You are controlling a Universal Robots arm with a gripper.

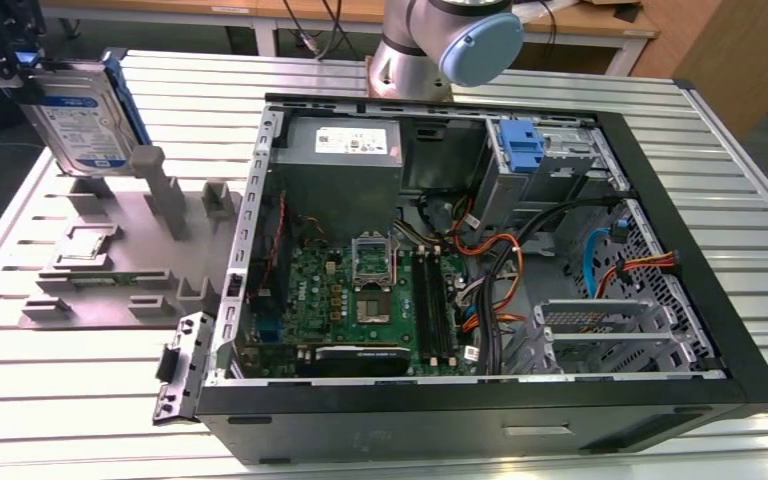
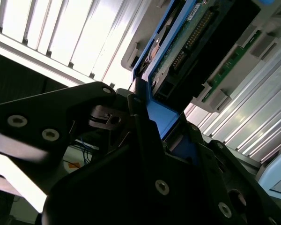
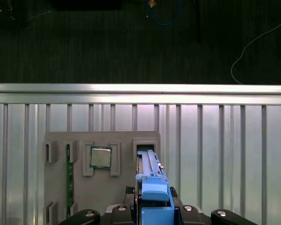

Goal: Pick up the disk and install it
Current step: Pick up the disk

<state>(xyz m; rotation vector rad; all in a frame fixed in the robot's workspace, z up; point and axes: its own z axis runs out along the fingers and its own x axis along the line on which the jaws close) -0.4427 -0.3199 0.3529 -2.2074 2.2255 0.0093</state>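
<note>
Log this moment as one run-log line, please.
claw: shut on hard drive | drive: upright above grey holder tray | computer case: open, drive not installed

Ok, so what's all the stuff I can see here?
disk: 1, grey with blue rails, in the gripper above the holder
holder: 1, grey, on the table, exterior view's left
chip: 1, silver, in the holder
strip: 1, green, in the holder
case: 1, black, open, on the table
board: 1, green, inside the case
bracket: 1, blue, inside the case
table: 1, silver slats, under everything
arm: 1, grey and blue, beyond the case
gripper: 1, black, shut on the disk
</note>
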